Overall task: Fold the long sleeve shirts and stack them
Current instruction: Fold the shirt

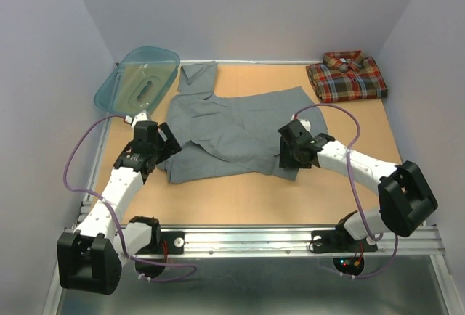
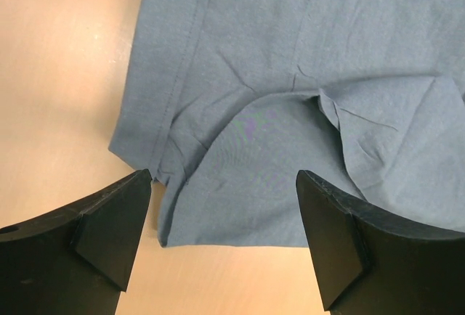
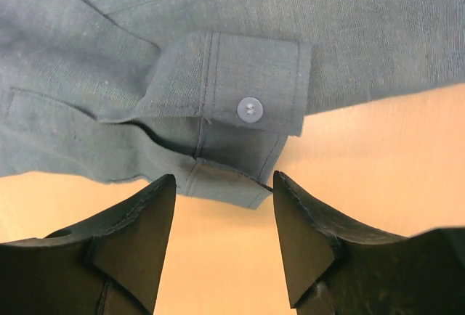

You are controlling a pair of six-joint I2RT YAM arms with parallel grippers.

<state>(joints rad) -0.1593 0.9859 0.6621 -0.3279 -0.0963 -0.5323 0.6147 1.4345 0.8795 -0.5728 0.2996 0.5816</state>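
Cloth is spread beneath both pincers: the grey shirt (image 1: 232, 130) lies flat on the tabletop (image 1: 240, 199), partly folded, with one sleeve laid across its body.

The left pincer (image 2: 224, 177) is held low over the shirt's near corner. Its jaws are set wide apart and nothing is caught between them. The hem corner (image 2: 163, 213) lies just ahead of and below the fingertips, and bare wood is seen off to one side. The cloth there is slightly puckered, not smoothed.

The right pincer (image 3: 224, 177) is also open, though less widely. The cuff (image 3: 247, 104), fastened by a small button (image 3: 249, 109), lies just ahead of its tips, and the cuff's lower layer reaches into the gap between the jaws without being clamped. This pincer appears to be lined up on the cuff so that the sleeve can be pinched and carried over the body (a judgement, not something shown).

The plaid shirt (image 1: 347, 75) is set well beyond the right pincer, at the far corner, already folded into a compact square. It is probably parked there as the base of the stack. The teal basin (image 1: 138, 79) is propped well beyond the left pincer and seems to play no part.
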